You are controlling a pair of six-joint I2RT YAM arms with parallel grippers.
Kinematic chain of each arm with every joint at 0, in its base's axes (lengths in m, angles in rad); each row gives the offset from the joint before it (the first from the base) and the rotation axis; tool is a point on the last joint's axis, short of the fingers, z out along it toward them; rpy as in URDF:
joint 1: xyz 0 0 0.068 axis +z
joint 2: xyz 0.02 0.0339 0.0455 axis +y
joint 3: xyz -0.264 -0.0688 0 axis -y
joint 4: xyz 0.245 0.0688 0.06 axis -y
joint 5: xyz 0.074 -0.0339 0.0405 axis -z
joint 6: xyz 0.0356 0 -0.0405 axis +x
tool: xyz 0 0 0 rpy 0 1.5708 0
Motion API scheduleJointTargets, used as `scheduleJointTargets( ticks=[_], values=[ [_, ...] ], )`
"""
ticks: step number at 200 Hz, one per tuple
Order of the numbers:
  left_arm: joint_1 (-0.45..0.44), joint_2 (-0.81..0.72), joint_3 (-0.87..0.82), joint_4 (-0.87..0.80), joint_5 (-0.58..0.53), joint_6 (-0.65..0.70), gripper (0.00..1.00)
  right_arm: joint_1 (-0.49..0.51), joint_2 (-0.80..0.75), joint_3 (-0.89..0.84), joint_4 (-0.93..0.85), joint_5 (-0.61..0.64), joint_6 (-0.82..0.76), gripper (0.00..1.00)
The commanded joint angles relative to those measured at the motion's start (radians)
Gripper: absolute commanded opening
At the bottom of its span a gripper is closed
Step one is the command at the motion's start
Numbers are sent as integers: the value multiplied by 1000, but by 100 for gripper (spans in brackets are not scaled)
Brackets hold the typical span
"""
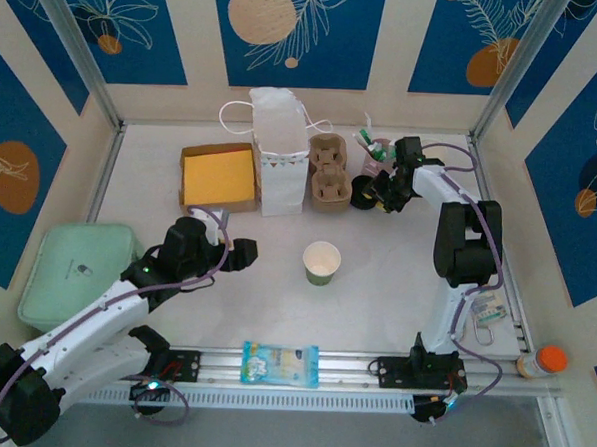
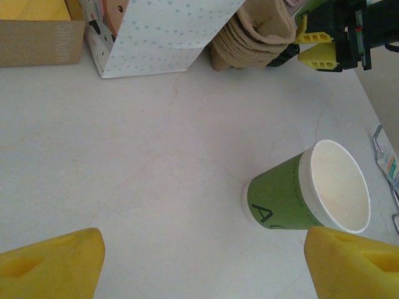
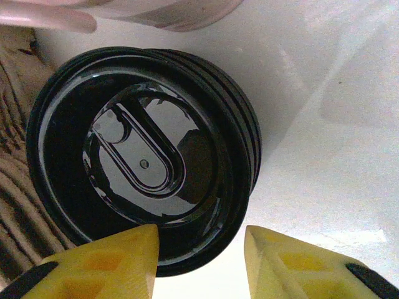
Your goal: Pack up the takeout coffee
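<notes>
Top external: the paper coffee cup (image 1: 322, 262) stands upright mid-table, with the left gripper (image 1: 245, 254) just to its left. Left wrist: its yellow fingers (image 2: 53, 261) are spread wide and empty, the cup ahead of them. Right wrist: the right gripper (image 3: 199, 261) hovers at a stack of black lids (image 3: 137, 162), jaws partly apart, pinching nothing.

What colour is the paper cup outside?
The cup is green with a white rim, clearest in the left wrist view.

robot lab booth with printed walls (image 1: 139, 25)
</notes>
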Motion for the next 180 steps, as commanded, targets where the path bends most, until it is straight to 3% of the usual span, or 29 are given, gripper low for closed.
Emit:
scheduleJointTargets(
  ticks=[1,91,180],
  values=[
    [-11,-5,18,-11,-16,27,84,5,18,5,-4,1,22,41],
    [-11,-30,8,-21,-28,30,84,4,44,13,28,34,62,37],
    [-11,-45,3,-33,-33,32,84,0,46,27,23,40,66,23]
  ],
)
